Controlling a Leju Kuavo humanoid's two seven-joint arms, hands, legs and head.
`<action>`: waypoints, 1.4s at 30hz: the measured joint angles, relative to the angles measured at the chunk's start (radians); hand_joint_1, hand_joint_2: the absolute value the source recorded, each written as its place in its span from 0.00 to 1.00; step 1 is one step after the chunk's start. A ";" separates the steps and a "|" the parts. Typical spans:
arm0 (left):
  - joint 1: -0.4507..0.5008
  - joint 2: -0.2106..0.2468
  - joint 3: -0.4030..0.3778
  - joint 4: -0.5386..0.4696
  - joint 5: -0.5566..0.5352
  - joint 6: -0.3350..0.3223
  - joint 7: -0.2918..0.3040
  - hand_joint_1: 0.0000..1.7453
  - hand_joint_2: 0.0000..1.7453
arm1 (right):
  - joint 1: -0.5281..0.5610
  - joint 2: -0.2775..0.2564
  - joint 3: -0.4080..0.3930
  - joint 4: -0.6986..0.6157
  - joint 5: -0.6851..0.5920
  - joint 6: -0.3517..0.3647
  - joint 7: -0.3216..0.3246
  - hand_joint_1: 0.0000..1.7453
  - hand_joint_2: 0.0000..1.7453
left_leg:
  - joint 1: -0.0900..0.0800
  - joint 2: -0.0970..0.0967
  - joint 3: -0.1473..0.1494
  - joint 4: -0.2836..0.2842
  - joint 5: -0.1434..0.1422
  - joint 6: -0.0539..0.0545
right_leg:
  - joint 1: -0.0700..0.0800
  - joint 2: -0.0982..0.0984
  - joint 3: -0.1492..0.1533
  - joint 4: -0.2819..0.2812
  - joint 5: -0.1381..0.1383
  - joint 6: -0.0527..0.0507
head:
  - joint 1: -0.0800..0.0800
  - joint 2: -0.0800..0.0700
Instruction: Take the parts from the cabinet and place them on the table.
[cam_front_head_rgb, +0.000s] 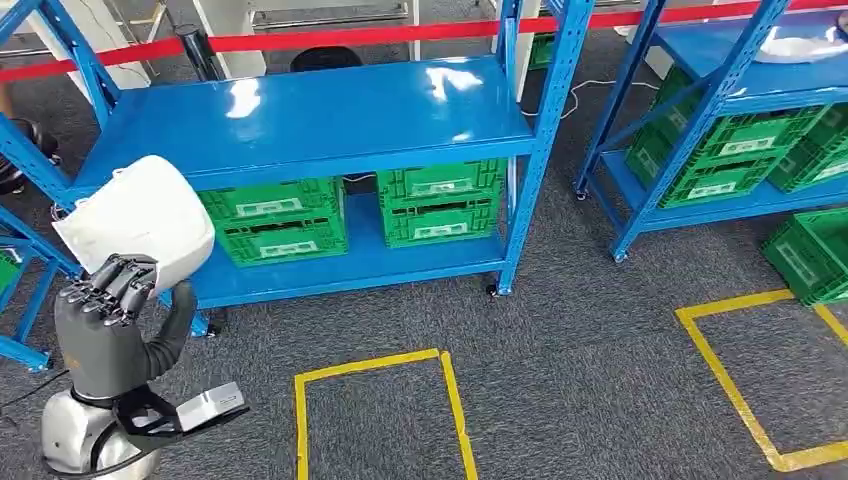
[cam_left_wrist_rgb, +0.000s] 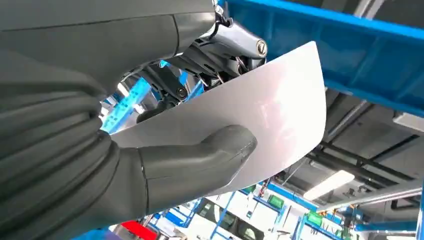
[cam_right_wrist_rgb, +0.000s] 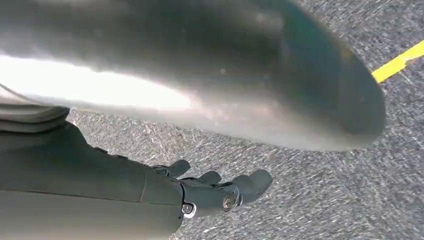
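My left hand (cam_front_head_rgb: 112, 300) is raised at the lower left of the head view and grips a white curved part (cam_front_head_rgb: 140, 220), thumb on one face and fingers on the other. In the left wrist view the thick grey thumb (cam_left_wrist_rgb: 200, 155) presses on the white part (cam_left_wrist_rgb: 270, 105). The part hangs in front of the left end of the blue rack (cam_front_head_rgb: 300, 120). My right hand (cam_right_wrist_rgb: 220, 192) hangs over the grey carpet, fingers loosely extended and holding nothing.
Green crates (cam_front_head_rgb: 280, 220) stand on the lower shelf of the blue rack. A second blue rack (cam_front_head_rgb: 740, 90) with more green crates stands at the right. Yellow tape squares (cam_front_head_rgb: 380, 400) mark the grey carpet. A red barrier band (cam_front_head_rgb: 350, 38) runs behind.
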 joint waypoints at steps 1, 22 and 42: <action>0.004 0.000 0.000 -0.005 -0.001 0.000 0.002 1.00 1.00 | 0.000 0.000 0.000 0.000 0.000 0.000 0.000 0.00 0.00 | -0.005 -0.005 -0.008 -0.007 -0.002 0.021 | 0.000 0.000 0.001 -0.003 0.011 0.007 | 0.005 0.000; -0.073 -0.052 0.002 0.050 0.009 0.000 -0.034 1.00 1.00 | -0.014 -0.022 -0.018 -0.003 0.015 -0.121 -0.191 0.00 0.00 | -0.016 -0.002 -0.245 0.087 0.083 0.027 | 0.015 -0.025 0.184 -0.055 -0.125 -0.034 | 0.001 0.000; -0.091 -0.108 0.050 0.046 -0.002 0.000 -0.067 1.00 1.00 | -0.008 -0.028 0.021 -0.004 0.096 -0.125 -0.211 0.00 0.00 | -0.003 -0.051 -0.124 0.007 0.089 0.066 | -0.001 0.003 -0.008 0.269 -0.212 0.027 | 0.011 0.000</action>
